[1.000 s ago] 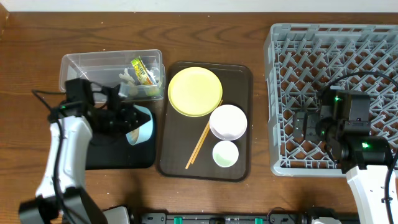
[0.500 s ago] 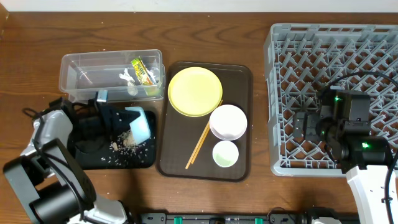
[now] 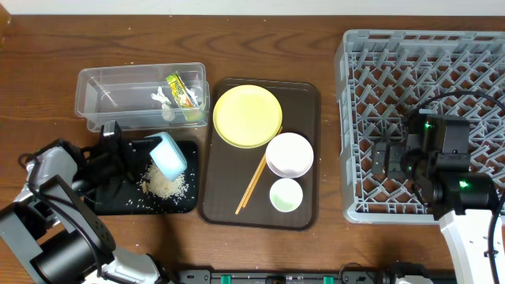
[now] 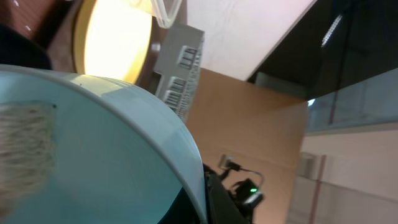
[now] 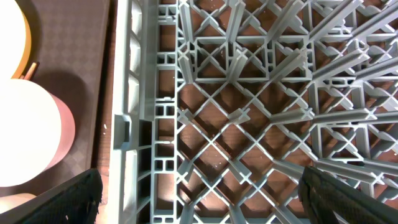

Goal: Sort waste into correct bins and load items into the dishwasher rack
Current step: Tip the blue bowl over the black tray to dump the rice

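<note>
My left gripper (image 3: 148,150) is shut on the rim of the light blue bowl (image 3: 166,152), held tipped over the shallow black tray (image 3: 118,201). Whitish rice crumbs (image 3: 166,185) lie piled on that tray. In the left wrist view the bowl (image 4: 106,149) fills the lower left of the frame, with rice residue (image 4: 25,149) inside. The clear tub (image 3: 110,91) holds the green-and-yellow wrapper (image 3: 181,89) and the white scrap (image 3: 162,99). My right gripper (image 3: 387,160) is open and empty over the dishwasher rack (image 3: 442,63), whose lattice (image 5: 249,112) shows in the right wrist view.
The dark brown serving tray (image 3: 304,99) holds the yellow plate (image 3: 248,116), white bowl (image 3: 289,155), small cup (image 3: 286,195) and chopsticks (image 3: 254,183). The white bowl (image 5: 25,137) sits just left of the rack wall (image 5: 127,112).
The blue bowl has been tipped over the black tray and the rice has spilled out into a pile on it. My left arm has swung left. The right arm has not moved.
</note>
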You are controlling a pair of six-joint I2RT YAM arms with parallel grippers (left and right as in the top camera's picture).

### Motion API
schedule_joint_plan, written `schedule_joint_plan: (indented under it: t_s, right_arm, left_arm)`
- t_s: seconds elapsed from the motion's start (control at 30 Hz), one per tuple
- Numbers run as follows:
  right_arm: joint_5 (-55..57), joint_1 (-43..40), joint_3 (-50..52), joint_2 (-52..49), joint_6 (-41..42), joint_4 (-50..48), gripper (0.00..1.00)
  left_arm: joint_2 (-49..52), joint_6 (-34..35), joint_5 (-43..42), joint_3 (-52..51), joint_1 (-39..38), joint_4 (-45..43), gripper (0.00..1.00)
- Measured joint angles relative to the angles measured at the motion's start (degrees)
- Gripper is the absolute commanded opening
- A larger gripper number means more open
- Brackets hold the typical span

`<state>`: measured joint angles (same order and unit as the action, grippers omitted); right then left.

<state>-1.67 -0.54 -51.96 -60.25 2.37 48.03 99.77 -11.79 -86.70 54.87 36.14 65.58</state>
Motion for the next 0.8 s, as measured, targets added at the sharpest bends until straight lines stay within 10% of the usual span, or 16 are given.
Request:
schedule_joint_plan:
  t_s: [0.8]
  right_arm:
    - [0.0, 0.02, 0.0, 0.0, 0.02, 0.04, 0.99]
  left_arm:
    - [0.0, -0.13, 2.08, -0.02, 0.83, -4.37, 0.06]
